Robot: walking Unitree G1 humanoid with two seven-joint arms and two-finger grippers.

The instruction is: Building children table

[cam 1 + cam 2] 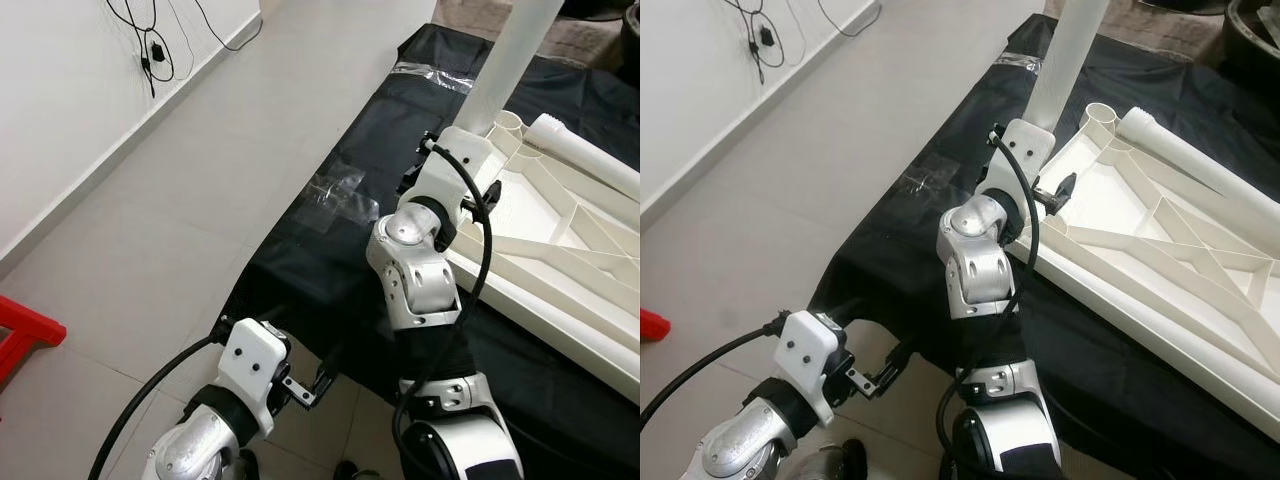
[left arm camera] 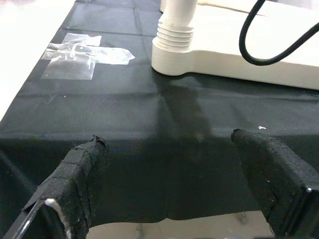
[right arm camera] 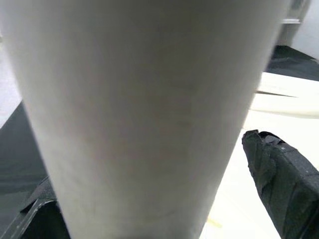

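Right gripper (image 3: 164,199) straddles the upright white table leg (image 1: 512,60), one black finger (image 3: 281,184) on each side; actual contact cannot be confirmed. White ribbed tabletop (image 1: 1160,260) lies underside-up on a black cloth (image 1: 330,270) over a raised table, leg standing at its near corner. Left wrist view exposes the leg's threaded base in the corner socket (image 2: 172,55), which the right arm hides from the head views. Left gripper (image 2: 174,179) is spread, low at the cloth's edge. A second leg (image 1: 1200,165) lies across the tabletop, its far end cut off by the frame.
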